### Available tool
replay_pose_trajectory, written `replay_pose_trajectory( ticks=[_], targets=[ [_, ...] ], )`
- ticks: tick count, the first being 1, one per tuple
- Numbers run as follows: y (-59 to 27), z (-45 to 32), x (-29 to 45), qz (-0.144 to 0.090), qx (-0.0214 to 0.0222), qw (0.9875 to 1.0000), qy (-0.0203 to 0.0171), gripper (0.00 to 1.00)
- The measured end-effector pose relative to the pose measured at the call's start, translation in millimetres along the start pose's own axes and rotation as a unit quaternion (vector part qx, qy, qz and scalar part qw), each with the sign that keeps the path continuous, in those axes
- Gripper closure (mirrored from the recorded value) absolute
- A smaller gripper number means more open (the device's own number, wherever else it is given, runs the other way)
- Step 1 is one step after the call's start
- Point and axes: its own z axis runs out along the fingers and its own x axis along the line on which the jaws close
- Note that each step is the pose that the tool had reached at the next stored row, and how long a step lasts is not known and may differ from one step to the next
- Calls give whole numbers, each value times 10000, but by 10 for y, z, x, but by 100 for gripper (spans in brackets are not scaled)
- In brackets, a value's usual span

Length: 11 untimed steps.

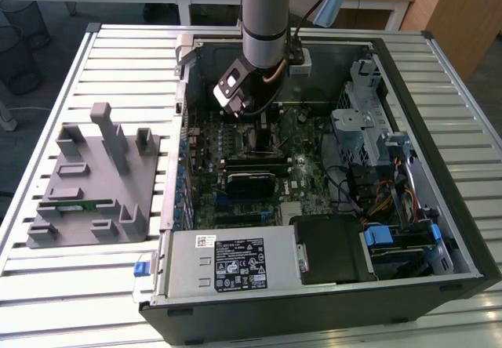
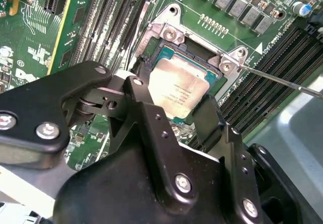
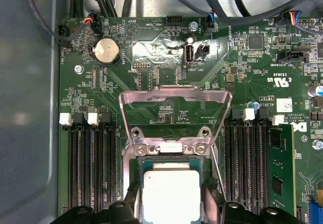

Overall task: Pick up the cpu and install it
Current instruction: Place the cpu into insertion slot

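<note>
The cpu (image 2: 179,90) is a silvery square chip lying flat in or just above the open socket (image 2: 169,32) on the green motherboard (image 1: 235,140). In the first wrist view the cpu (image 3: 171,191) sits below the raised metal load plate (image 3: 174,95). My gripper (image 2: 171,100) reaches straight down into the computer case, with one black finger against each of two opposite edges of the chip. In the exterior view the gripper (image 1: 263,121) hangs over the middle of the board, and the arm hides the chip.
Memory slots flank the socket, one holding a green stick (image 3: 280,173). A thin socket lever (image 2: 282,80) sticks out to one side. The case (image 1: 314,285) lies open on a slatted table, with cables and drive cages on the exterior view's right. A grey fixture (image 1: 90,179) stands on its left.
</note>
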Motion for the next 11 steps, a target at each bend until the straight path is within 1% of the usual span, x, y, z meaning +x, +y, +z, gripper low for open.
replay_pose_trajectory(
  ticks=[3,7,11],
  targets=[
    [0,-5,-1,0,2,10000,-3,39],
    [1,-50,-1,0,1,10000,3,39],
    [2,-47,4,6,0,10000,6,39]
  ],
)
